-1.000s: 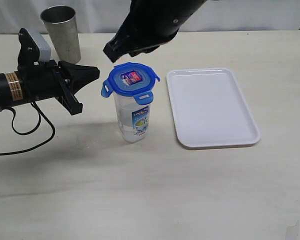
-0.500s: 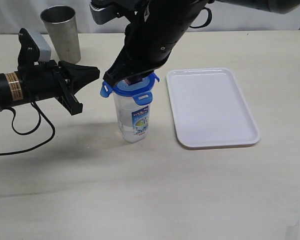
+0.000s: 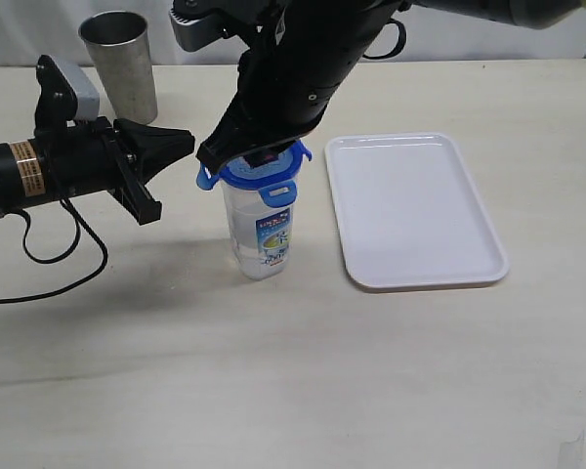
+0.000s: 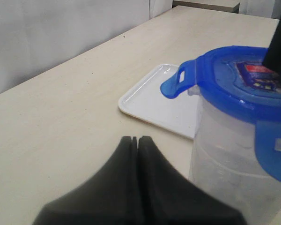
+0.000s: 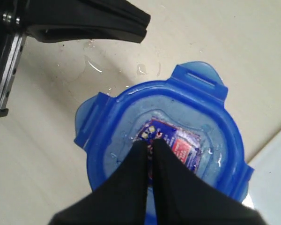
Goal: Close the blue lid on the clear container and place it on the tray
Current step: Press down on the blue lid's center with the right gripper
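The clear container [image 3: 264, 234] stands upright on the table with the blue lid [image 3: 270, 176] sitting on top, its flaps sticking outward. My right gripper [image 3: 236, 156] is shut, and its tips rest on the lid's sticker [image 5: 182, 147]; the right wrist view shows the gripper [image 5: 149, 142] and the lid [image 5: 201, 112] from above. My left gripper [image 3: 186, 144] is shut and empty, level with the lid and just to its left, apart from it. In the left wrist view that gripper [image 4: 136, 138] points past the container [image 4: 225, 159] and lid [image 4: 225, 79]. The white tray [image 3: 415, 210] lies to the container's right.
A grey metal cup [image 3: 122, 63] stands at the back left, behind my left arm. A black cable [image 3: 59, 264] loops on the table under that arm. Small water drops [image 5: 98, 65] lie on the table beside the container.
My right gripper has come down from above the lid until its shut tips rest on the lid's top. The left gripper and the container have not moved.
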